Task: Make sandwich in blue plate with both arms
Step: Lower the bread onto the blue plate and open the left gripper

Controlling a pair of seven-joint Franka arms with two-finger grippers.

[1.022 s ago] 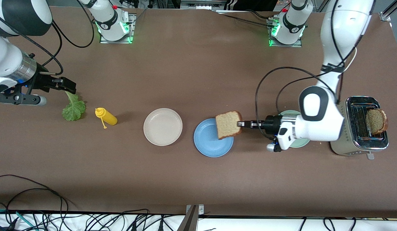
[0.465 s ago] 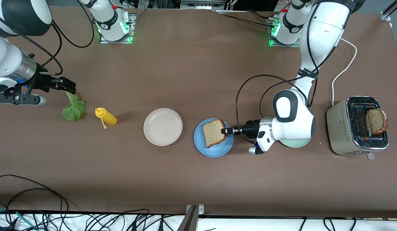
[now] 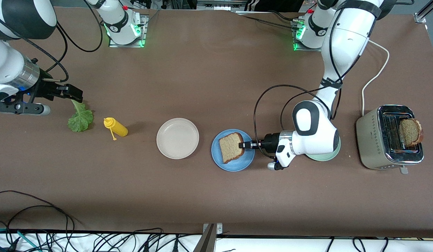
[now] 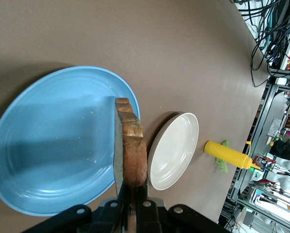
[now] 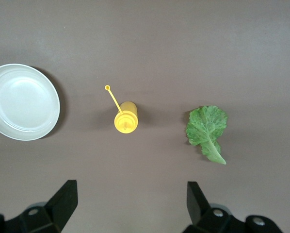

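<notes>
The sandwich is only begun: one slice of brown bread (image 3: 231, 147) is held over the blue plate (image 3: 220, 159), tilted, with its lower edge close to the plate's surface; whether it touches I cannot tell. The left gripper (image 3: 241, 145) is clamped on the slice's crust edge, the one toward the left arm's end of the table, its fingers pressed together on the bread. In the left wrist view the slice (image 4: 130, 145) stands on edge straight out from the gripper (image 4: 131, 204), above the blue plate (image 4: 48, 145).

The blue plate sits near the middle of the table. Beside it, toward the right arm's end, is a beige-white plate (image 3: 177, 138). Toward the left arm's end, a pale mint-green plate (image 3: 333, 154) is mostly covered by the left arm's wrist. Farther toward that end stands a silver toaster (image 3: 391, 138) with a second slice of bread (image 3: 410, 132) sticking out of one slot.

At the right arm's end, the lettuce leaf (image 3: 80, 119) lies flat on the table, with a yellow squeeze bottle (image 3: 115, 127) just beside it, between the leaf and the beige-white plate. The right gripper (image 3: 71, 92) hovers over the table by the leaf, fingers spread apart, holding nothing. The right wrist view shows its two fingertips (image 5: 65, 199) wide apart above the leaf (image 5: 207, 131), the bottle (image 5: 125, 117) and the beige-white plate (image 5: 21, 102).
</notes>
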